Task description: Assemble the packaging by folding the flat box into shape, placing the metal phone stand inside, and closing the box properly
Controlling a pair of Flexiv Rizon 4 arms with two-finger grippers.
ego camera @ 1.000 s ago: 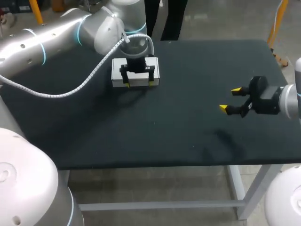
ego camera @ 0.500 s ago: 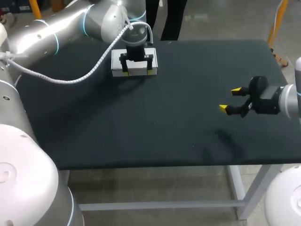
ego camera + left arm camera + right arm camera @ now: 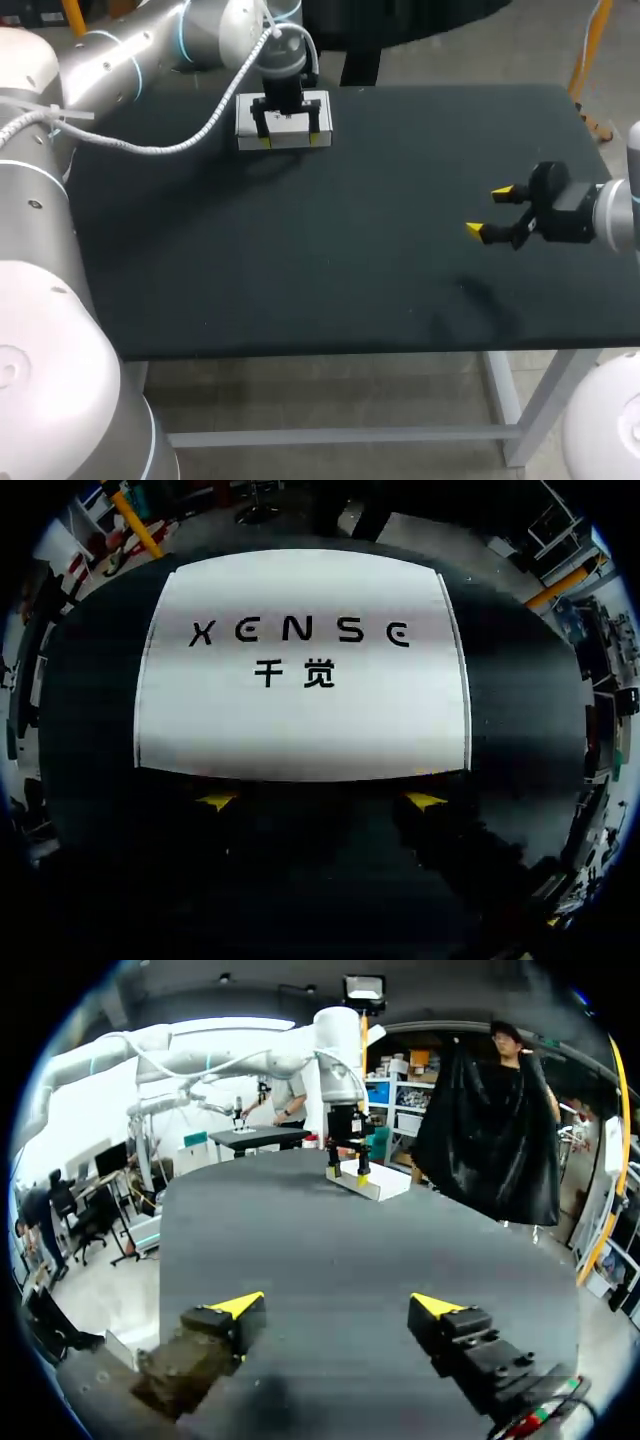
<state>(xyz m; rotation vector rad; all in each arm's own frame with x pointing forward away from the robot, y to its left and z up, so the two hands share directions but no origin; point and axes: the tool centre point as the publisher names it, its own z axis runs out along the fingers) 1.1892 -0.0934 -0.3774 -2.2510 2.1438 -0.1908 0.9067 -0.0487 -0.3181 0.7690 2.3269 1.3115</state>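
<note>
A white closed box (image 3: 283, 119) lies flat near the table's far edge, left of centre. My left gripper (image 3: 291, 139) hangs right over it, pointing down, open, its yellow tips at the box's near edge. In the left wrist view the box's printed white top (image 3: 300, 670) spreads ahead of the left gripper (image 3: 320, 801), whose tips stand apart beside the near edge. My right gripper (image 3: 490, 211) hovers open over the right part of the table, far from the box. From the right wrist view the box (image 3: 372, 1182) lies far ahead of the open right gripper (image 3: 338, 1306). No phone stand shows.
The dark table top (image 3: 350, 250) carries nothing else. The left arm's cable (image 3: 170, 148) loops over the table's left side. The table's near edge (image 3: 350, 350) runs nearer to me than the right gripper.
My left gripper has moved toward the table's far edge, and the box has shifted that way with it. The right arm has stayed still.
</note>
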